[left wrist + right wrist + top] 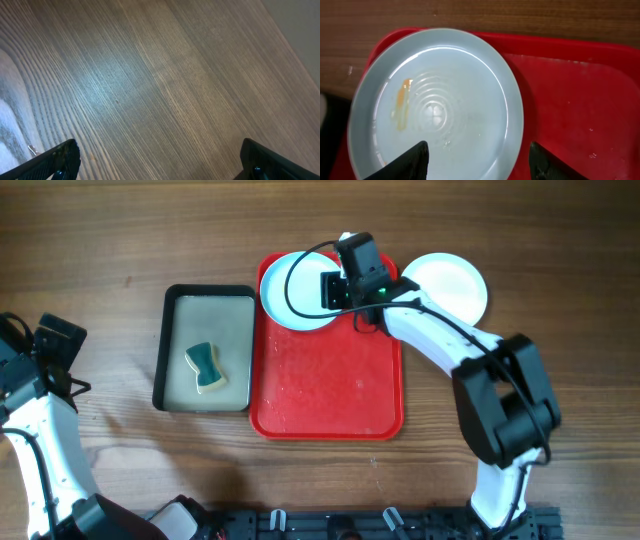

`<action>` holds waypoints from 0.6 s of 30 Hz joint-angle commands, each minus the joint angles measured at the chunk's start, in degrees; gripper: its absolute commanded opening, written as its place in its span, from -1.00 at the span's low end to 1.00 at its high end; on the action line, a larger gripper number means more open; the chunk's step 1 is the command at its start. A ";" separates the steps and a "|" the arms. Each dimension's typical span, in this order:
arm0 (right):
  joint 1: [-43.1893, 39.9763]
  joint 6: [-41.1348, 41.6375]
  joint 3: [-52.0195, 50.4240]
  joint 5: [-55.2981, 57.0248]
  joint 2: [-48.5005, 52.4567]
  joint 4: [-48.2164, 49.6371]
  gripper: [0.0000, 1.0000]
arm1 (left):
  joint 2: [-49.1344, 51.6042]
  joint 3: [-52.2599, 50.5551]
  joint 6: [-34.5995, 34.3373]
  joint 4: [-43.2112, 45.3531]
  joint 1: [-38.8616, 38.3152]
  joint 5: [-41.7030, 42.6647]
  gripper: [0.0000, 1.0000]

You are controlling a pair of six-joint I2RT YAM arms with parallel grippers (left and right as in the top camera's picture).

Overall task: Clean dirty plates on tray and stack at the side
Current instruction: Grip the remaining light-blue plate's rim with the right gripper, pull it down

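Closest to our lens, the right gripper (477, 165) shows two black fingers spread wide with nothing clasped between them. It hovers over the middle of the red tray's far part, and we place everything else against that tray.

Largest is the wooden table (120, 240), which carries all of it. The tray lies flat near the table's middle, its floor flecked with small droplets.

Next in size is the black-rimmed basin (208, 290), just beside the tray's left edge. We cannot tell whether the two touch.

Then come the plates. We see a mint-blue plate (450, 100) lying flat inside the tray, filling its far left corner up to the rim, partly beneath the right gripper's parted fingers. A white plate (450, 285) lies off the tray on bare wood, just past the tray's far right corner. The right arm crosses over part of its near-left edge.

The left gripper (160, 165) sits well to the left of the tray, beyond the basin. Its jaws are released and far apart, with only bare wood grain between them.

Smaller again is the sponge (205, 367), teal on top with a pale side. It lies in the basin's near half, left of the tray.

Smallest is an orange smear (404, 100) on the mint-blue plate's floor, on the side away from the tray's middle.
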 commanded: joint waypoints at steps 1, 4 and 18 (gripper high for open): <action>0.17 0.83 -0.09 1.62 5.79 3.02 0.29 | -0.68 1.03 -0.70 0.17 0.20 0.48 1.00; 0.17 0.85 -0.09 1.64 7.91 4.66 0.25 | -0.68 1.03 -0.70 0.15 0.20 0.48 1.00; 0.02 2.89 -0.07 10.78 -5.77 -21.53 -0.91 | -0.68 1.03 -0.70 0.15 0.20 0.48 1.00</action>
